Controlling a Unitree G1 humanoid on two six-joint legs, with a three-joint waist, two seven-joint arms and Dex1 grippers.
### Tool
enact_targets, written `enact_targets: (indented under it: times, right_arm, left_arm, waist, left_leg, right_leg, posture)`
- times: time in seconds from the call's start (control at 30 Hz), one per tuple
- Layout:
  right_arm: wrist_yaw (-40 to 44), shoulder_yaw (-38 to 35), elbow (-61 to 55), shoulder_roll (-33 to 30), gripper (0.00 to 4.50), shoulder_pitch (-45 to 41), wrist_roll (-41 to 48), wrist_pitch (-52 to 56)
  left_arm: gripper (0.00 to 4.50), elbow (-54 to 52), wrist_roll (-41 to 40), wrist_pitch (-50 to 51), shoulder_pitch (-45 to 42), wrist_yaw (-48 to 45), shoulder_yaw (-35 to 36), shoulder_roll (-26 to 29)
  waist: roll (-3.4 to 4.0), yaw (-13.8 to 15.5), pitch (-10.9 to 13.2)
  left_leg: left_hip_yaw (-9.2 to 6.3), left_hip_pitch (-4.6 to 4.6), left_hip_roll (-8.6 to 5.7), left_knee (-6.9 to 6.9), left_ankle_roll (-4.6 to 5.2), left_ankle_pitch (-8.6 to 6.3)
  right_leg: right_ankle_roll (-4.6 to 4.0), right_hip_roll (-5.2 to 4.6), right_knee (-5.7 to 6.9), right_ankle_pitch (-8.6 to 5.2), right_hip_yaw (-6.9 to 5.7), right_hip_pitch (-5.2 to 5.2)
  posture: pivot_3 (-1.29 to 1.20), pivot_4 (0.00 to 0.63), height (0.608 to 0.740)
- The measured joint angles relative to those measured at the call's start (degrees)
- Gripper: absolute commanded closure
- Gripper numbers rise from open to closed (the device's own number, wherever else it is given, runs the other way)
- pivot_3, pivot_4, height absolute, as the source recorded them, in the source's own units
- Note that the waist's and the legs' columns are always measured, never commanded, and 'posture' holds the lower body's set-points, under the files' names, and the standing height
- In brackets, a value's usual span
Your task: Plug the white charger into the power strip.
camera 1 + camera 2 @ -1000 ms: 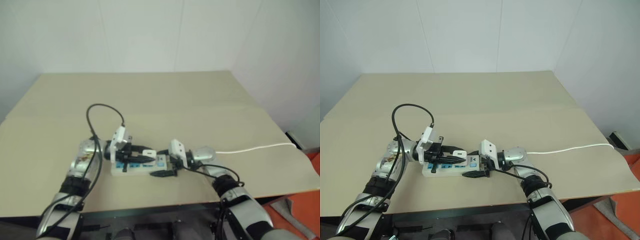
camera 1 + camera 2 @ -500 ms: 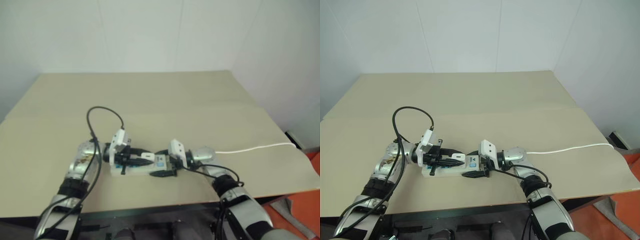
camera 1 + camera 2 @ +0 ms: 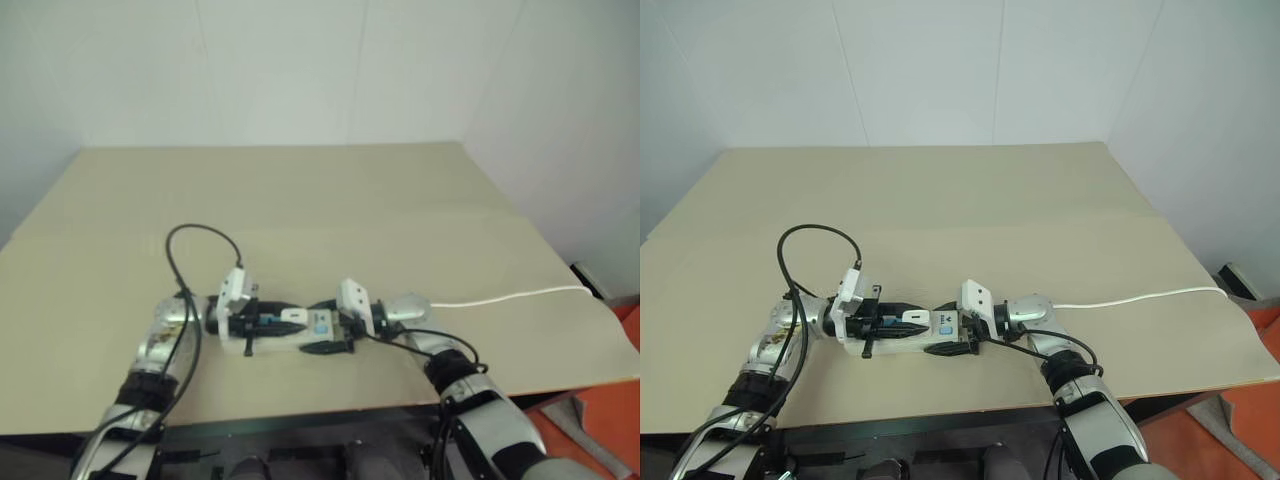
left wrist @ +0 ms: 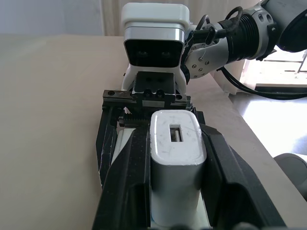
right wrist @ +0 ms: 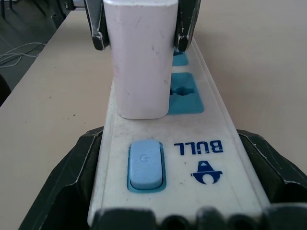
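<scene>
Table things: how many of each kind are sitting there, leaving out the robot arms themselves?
White charger: 1, pinched between the left end effector's fingers, standing on the strip.
Power strip: 1, lying on the table, its switch end between the right end effector's fingers.
Thin white cord: 1, trailing off toward the table's right edge.
Total: 3

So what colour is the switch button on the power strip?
Light blue switch button on the white power strip; clearest in the right wrist view.
</scene>
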Motion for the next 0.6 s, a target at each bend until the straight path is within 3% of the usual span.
enact_targets:
  times: [0.47,0.6]
  right_arm:
    - [0.0,0.0,0.0,-0.1,1.08,0.0,-0.3,0.5]
    - [0.1,0.0,0.0,-0.1,1.08,0.1,-0.2,0.6]
  left_arm:
    - [3.49,3.1,0.0,-1.9,-1.6,-1.1,-1.5,0.0]
    - [2.19,4.3,1.7,-1.9,-1.6,-1.0,-2.3,0.5]
  waist:
    - [0.20,0.1,-0.2]
    - [0.33,0.0,-0.3]
  left_leg:
    - [0.01,0.02,-0.01,0.00,0.00,0.00]
    - [0.02,0.01,-0.01,-0.01,0.00,0.00]
  right_leg:
    - [0.00,0.00,-0.02,-0.01,0.00,0.04]
    - [0.00,0.00,-0.05,0.00,0.02,0.01]
  posture:
    - [0.00,0.150,0.740]
    - [0.00,0.150,0.740]
